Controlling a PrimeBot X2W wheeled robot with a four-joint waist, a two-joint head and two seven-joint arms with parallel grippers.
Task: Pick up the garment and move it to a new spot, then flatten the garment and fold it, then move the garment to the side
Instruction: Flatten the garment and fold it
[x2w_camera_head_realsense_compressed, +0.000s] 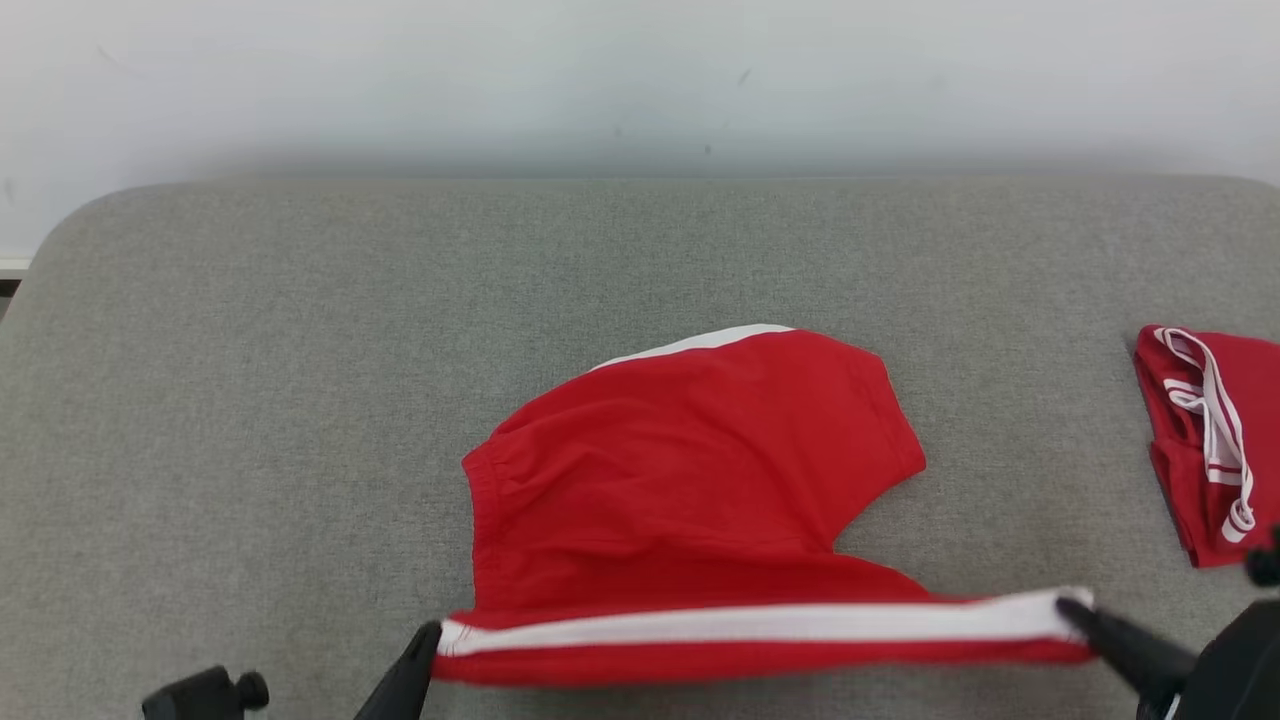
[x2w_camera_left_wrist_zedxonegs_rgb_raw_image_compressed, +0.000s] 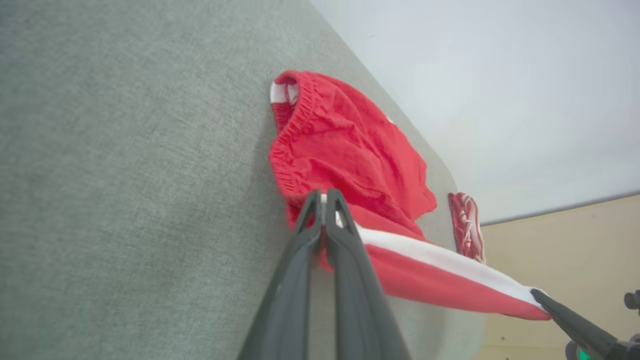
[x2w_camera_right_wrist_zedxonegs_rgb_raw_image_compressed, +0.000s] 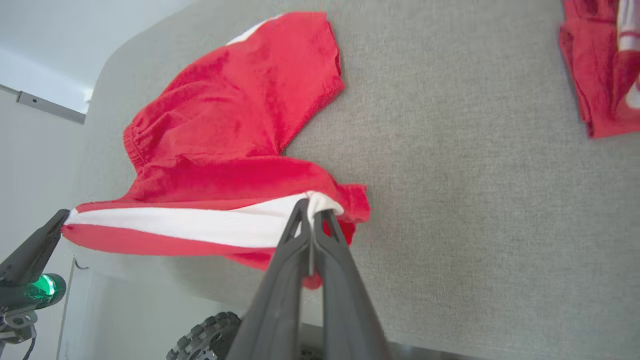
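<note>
item under inspection: the red shorts (x2w_camera_head_realsense_compressed: 690, 470), lying mid-bench toward the near edge of the grey padded bench (x2w_camera_head_realsense_compressed: 250, 400). the far half rests flat on the surface. the near side, marked by the white stripe (x2w_camera_head_realsense_compressed: 760, 622), is raised off the bench and stretched taut along the near edge.

left gripper (x2w_camera_head_realsense_compressed: 425, 645): jaws pressed together, pinching the striped side at its end by the elastic waistband (x2w_camera_head_realsense_compressed: 482, 490). right gripper (x2w_camera_head_realsense_compressed: 1075, 607): jaws pressed together, pinching the hem end of the same stripe. you hold the two ends well apart. in my judgement that is why the stripe runs straight with no sag: the tension draws out wrinkles and gives you a clean edge to carry over.

judgement on stage: the garment looks spread, and you appear to be in the fold, with the near half lifted to be laid over the far half. the next move calls for both grippers to travel toward the far edge together at equal height. if one leads, the fold will skew.

note: a second red garment (x2w_camera_head_realsense_compressed: 1205, 440) sits at the right edge, well apart from the work. mind it when you set this one aside.
</note>
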